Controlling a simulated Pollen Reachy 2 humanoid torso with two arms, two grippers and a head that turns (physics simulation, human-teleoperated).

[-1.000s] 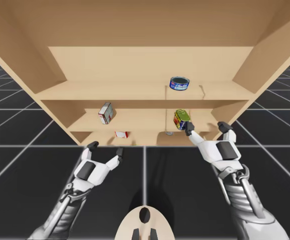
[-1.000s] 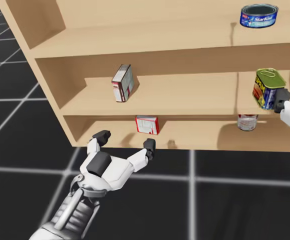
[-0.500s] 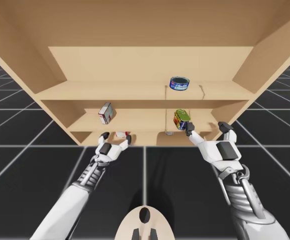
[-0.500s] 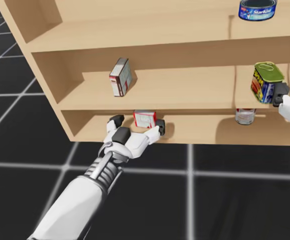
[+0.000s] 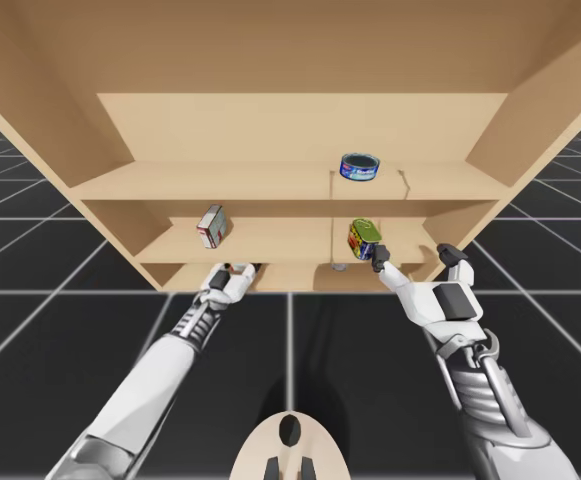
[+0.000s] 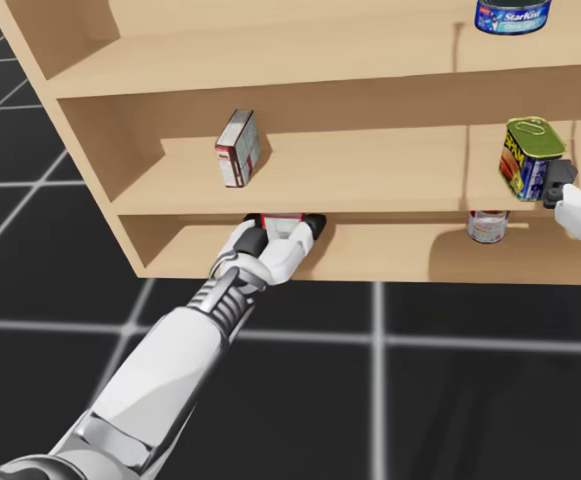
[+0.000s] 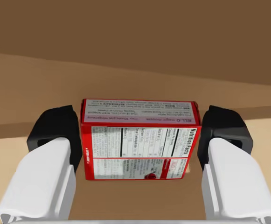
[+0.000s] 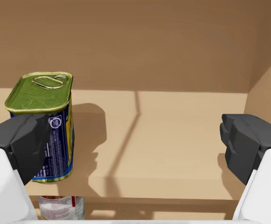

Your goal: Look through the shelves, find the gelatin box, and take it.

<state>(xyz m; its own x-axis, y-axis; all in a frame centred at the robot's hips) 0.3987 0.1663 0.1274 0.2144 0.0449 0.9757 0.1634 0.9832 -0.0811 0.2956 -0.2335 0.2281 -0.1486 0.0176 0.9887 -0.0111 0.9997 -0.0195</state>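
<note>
Left wrist view has my left gripper (image 7: 140, 133) clamped on the red gelatin box (image 7: 140, 149), one black pad against each side, on the bottom level of the wooden shelf unit (image 5: 290, 130). My right gripper (image 8: 135, 140) hangs spread wide at the unit's middle level, just beside a blue tin with a green lid (image 8: 60, 130)

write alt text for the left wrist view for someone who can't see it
My left gripper is shut on a small red and white box, with its black pads touching the box's two sides. The box's white printed panel faces the camera, and plain wooden shelf boards lie behind it.
</note>
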